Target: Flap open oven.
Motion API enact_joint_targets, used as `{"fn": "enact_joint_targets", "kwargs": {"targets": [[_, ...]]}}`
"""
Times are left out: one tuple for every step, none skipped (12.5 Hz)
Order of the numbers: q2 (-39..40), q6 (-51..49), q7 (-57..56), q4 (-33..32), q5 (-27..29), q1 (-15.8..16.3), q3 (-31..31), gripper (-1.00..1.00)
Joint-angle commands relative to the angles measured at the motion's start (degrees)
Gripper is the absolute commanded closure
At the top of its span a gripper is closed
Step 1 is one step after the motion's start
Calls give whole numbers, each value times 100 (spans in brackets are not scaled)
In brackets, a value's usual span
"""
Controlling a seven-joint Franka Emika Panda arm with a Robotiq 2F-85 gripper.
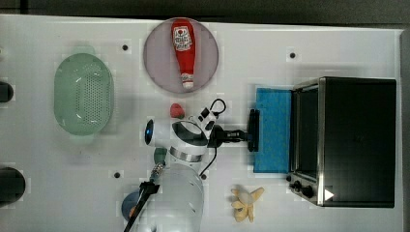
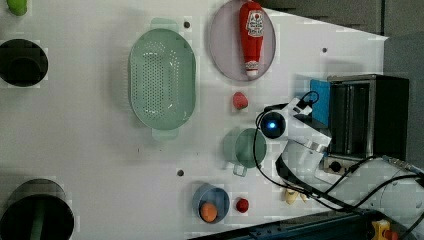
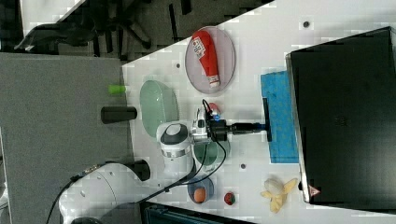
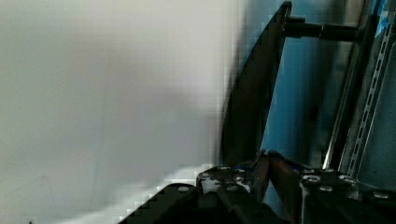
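Observation:
The oven stands at the top view's right, a black box with a silver front frame and knobs. Its blue-tinted door lies flapped down nearly flat toward the table, with the cavity showing behind it. A black bar handle runs along the door's free edge. My gripper reaches in from the top view's left and is shut on that handle near its middle. In the wrist view the handle rises from between my fingers, with the blue door behind it. The right view has the gripper on the handle.
A ketchup bottle lies on a grey plate, and a green colander sits at the top view's left. A small red fruit and a banana lie near my arm. A green cup and a blue bowl sit beside it.

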Motion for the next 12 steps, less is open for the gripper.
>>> {"fn": "enact_joint_targets", "kwargs": {"targets": [[-218,86,381,330,-53,82,8,65],[-413,86,480,385,46,109,7,65],[-675,85,564,421,229,107,-3,65],[-990,86,574,446,521,92,-30,65],[-1346,83,574,476,930,65,-50,65],[-1731,81,574,517,1440,37,-97,65],[-2121,74,573,560,1989,0,-157,65],[-2515,53,565,578,2571,-37,-226,65],[-2900,-6,565,591,3204,-77,-314,65],[-3274,-126,555,594,3827,-109,-414,65],[-3621,-268,555,607,4397,-123,-509,65],[-3946,-426,555,635,4922,-125,-600,65]]}}
